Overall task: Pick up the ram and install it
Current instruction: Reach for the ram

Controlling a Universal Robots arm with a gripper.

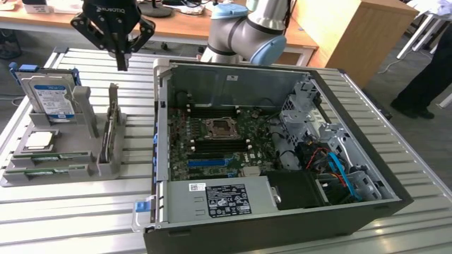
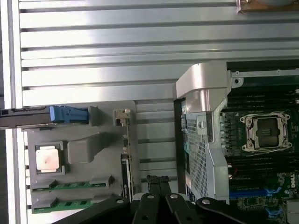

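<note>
My gripper [image 1: 122, 66] hangs shut and holds nothing, a little above the far end of the grey parts holder [image 1: 106, 168]. In the wrist view its fingertips [image 2: 158, 179] are pressed together. A thin expansion card [image 1: 110, 127] stands on its edge in the holder, below the gripper; the wrist view shows it edge-on [image 2: 126, 161]. Two green ram sticks [image 1: 51, 157] [image 2: 70, 185] lie flat in slots at the holder's near end. The open computer case [image 1: 282, 222] lies at the exterior view's right, with dark memory slots [image 1: 211, 142] beside the processor socket [image 1: 219, 127].
The holder also carries a silver hard drive [image 1: 48, 98] standing upright and a square processor chip [image 1: 39, 139]. The case wall [image 1: 161, 121] rises close beside the holder. A person [image 1: 432, 69] stands at the exterior view's far right. Everything rests on a ribbed metal table [image 1: 71, 211].
</note>
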